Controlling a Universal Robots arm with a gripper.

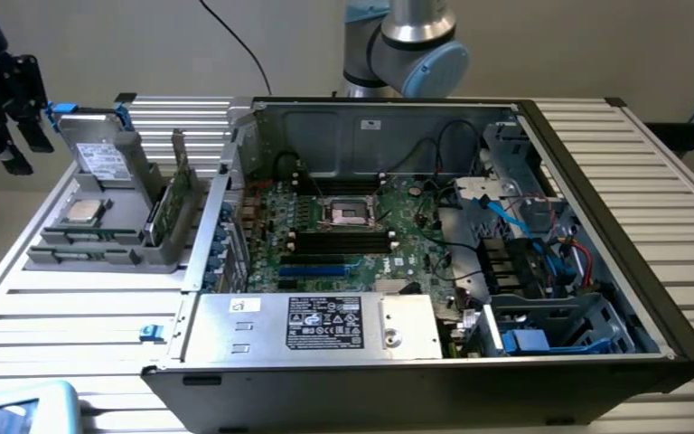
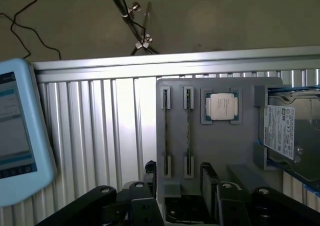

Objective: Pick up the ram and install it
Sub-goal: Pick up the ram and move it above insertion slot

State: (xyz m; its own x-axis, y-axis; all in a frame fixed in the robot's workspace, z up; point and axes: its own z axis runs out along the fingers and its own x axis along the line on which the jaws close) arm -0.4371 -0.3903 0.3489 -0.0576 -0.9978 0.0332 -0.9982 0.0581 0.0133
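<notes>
Green, stiff, likely light yet fragile, the ram (image 2: 188, 131) stands edgewise in the holder (image 2: 225, 146); pinch its flat faces. The gripper (image 2: 177, 168) is spread near the holder.

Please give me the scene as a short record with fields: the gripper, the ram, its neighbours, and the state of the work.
gripper: gripper open, empty, in the air, apart from the grey holder
ram: ram stands on its edge in a slot of the grey holder, untouched
neighbours: processor and hard drive in the same holder
computer case: computer case open, motherboard uncovered
work: ram not yet picked up
</notes>
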